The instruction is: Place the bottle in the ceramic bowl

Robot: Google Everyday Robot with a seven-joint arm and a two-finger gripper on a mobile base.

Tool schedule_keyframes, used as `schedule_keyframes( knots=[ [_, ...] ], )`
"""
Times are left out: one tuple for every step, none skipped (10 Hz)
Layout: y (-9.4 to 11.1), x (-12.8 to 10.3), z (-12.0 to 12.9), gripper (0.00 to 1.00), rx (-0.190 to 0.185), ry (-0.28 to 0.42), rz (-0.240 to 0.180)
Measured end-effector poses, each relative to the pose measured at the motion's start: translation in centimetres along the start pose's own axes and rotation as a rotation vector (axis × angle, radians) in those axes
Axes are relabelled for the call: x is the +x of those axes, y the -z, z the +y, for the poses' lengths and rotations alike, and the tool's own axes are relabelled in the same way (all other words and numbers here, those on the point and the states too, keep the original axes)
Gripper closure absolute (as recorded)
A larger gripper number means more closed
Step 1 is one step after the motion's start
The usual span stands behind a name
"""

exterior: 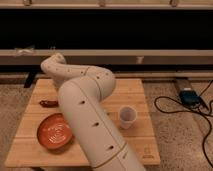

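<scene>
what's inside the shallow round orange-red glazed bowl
Only pale swirl marks show inside the orange-red glazed bowl; the white robot arm hides its right edge. The gripper is out of view.

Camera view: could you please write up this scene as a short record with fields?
table: wooden, carries everything below
bowl: orange-red, front left, nothing seen inside, right edge covered by the arm
cup: pale, upright, right of the arm, apart from the bowl
dark red item, left edge, behind the bowl, kind unclear
arm, runs from the front across mid-table to the back left
gripper: hidden past the arm's far end, back left
bottle: cannot be made out
</scene>
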Motion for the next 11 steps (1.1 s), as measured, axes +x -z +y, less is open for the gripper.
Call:
schedule_keyframes(
  knots=[
    [1.4, -0.8, 0.2, 0.94, 0.002, 0.009, 0.01],
    [3.0, -1.9, 0.3, 0.99, -0.001, 0.021, 0.02],
    [5.0, -3.1, 0.1, 1.0, -0.003, 0.037, 0.036],
    [6.3, -3.8, 0.0, 1.0, -0.001, 0.044, 0.044],
    [7.8, -4.6, 0.1, 1.0, 0.0, 0.052, 0.053],
    [8.9, -5.7, 0.2, 1.0, -0.001, 0.061, 0.058],
    [9.5, -7.3, -0.5, 1.0, 0.009, 0.069, 0.05],
    [9.8, -9.4, -1.6, 1.0, 0.019, 0.083, 0.042],
    [9.9, -11.3, -2.1, 1.0, 0.025, 0.088, 0.032],
    [10.0, -13.3, -2.5, 1.0, 0.034, 0.09, 0.019],
    [10.0, -15.2, -3.0, 1.0, 0.038, 0.093, 0.009]
  ],
)
